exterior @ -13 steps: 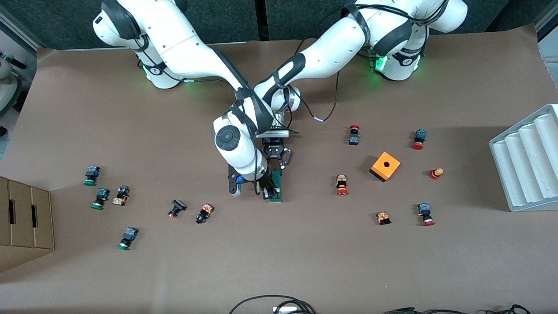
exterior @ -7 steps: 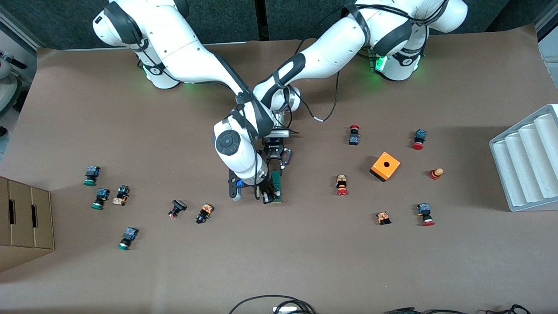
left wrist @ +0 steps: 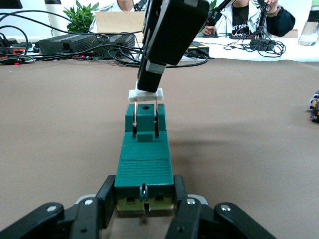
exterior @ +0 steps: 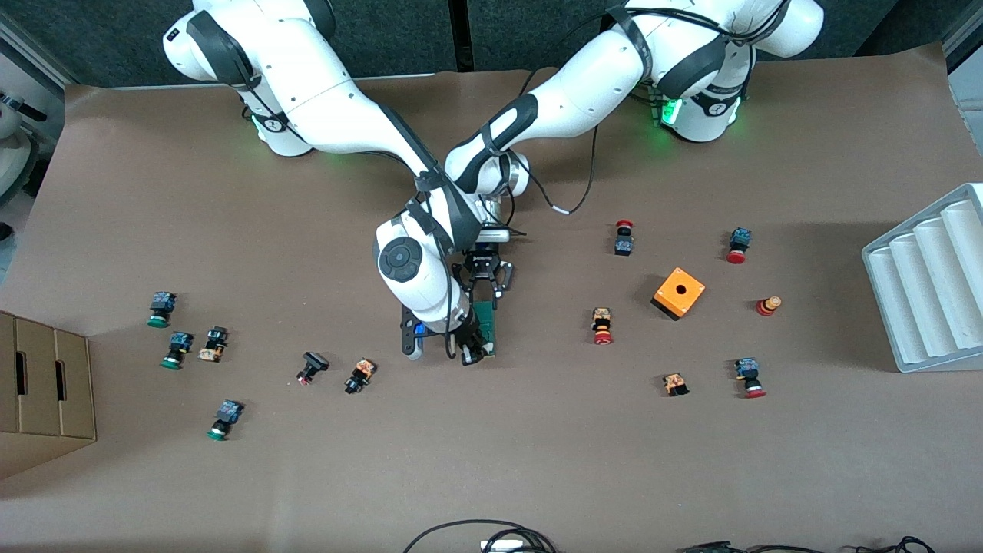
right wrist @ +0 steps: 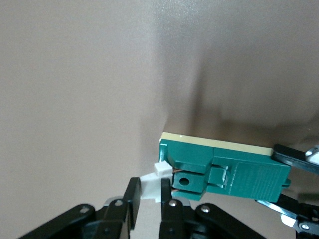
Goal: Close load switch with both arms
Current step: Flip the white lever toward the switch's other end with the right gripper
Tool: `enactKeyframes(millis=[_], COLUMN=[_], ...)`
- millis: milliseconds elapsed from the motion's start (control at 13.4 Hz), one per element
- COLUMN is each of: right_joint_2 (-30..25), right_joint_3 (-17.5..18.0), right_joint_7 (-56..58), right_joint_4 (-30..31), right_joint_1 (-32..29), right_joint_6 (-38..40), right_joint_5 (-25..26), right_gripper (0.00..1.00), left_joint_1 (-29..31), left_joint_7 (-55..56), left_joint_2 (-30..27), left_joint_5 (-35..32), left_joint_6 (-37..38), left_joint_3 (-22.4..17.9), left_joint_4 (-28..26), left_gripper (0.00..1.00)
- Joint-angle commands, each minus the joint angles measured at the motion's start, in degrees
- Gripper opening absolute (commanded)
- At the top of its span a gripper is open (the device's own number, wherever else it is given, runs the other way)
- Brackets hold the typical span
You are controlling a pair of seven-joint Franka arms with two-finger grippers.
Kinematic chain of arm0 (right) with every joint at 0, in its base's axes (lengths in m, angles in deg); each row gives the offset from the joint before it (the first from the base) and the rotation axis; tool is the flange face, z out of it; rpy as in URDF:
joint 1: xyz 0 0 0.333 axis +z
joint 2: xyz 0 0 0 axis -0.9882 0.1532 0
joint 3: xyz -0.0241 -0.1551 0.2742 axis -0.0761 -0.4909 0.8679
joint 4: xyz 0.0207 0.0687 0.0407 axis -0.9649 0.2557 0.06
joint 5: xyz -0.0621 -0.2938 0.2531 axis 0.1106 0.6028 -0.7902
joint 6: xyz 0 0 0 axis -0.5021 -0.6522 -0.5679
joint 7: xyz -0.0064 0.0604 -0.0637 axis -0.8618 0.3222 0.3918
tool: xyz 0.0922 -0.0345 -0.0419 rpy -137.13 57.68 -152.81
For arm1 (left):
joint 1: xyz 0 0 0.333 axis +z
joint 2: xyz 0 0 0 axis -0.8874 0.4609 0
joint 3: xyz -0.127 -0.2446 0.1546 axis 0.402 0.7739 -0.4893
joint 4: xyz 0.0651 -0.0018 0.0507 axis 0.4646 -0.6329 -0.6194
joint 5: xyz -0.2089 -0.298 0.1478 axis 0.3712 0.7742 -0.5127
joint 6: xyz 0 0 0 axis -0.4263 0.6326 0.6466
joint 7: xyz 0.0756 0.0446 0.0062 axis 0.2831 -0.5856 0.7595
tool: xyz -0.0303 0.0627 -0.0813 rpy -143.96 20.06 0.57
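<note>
The load switch (exterior: 487, 319), a narrow green block on a cream base, lies on the brown table near its middle. My left gripper (exterior: 485, 296) is half open around its end farther from the front camera; in the left wrist view the black fingers (left wrist: 107, 201) are on both sides of the block (left wrist: 144, 167). My right gripper (exterior: 469, 350) is at the nearer end, shut on the white tab (right wrist: 152, 188), which sits between its fingers (right wrist: 132, 199). In the left wrist view the tab (left wrist: 146, 94) stands on two thin metal blades above the green body.
An orange square box (exterior: 679, 293) and several small push buttons (exterior: 602, 326) lie toward the left arm's end. More buttons (exterior: 359, 375) lie toward the right arm's end. A grey ribbed tray (exterior: 929, 284) and a cardboard box (exterior: 42, 384) stand at the table's ends.
My right arm's wrist has shifted slightly, and its gripper has moved a little with the white tab. The left gripper and the green block have stayed put.
</note>
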Motion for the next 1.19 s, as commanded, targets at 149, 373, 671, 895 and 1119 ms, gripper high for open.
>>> enactKeyframes(millis=[149,373,671,895,1119], right_joint_2=[2.73,3.35,3.7,3.79,3.87], right_joint_3=[0.32,0.32,0.32,0.32,0.32], right_joint_7=[1.19,1.1,1.19,1.01,1.01], right_joint_4=[-2.38,-3.08,-3.17,-3.17,-3.26], right_joint_1=[-0.62,-0.62,-0.62,-0.71,-0.8], right_joint_6=[-0.52,-0.52,-0.52,-0.52,-0.52], right_joint_5=[-1.36,-1.36,-1.27,-1.27,-1.27], right_gripper=[0.23,0.23,0.23,0.23,0.23], left_joint_1=[-0.7,-0.7,-0.7,-0.7,-0.7], left_joint_7=[0.64,0.55,0.47,0.47,0.47], left_joint_2=[0.81,0.81,0.81,0.81,0.81], left_joint_5=[-1.02,-1.02,-1.02,-1.02,-1.02], left_joint_6=[0.53,0.53,0.53,0.53,0.53], left_joint_3=[-0.46,-0.46,-0.46,-0.46,-0.46], left_joint_4=[1.41,1.41,1.32,1.32,1.32], left_gripper=[0.53,0.57,0.56,0.55,0.55])
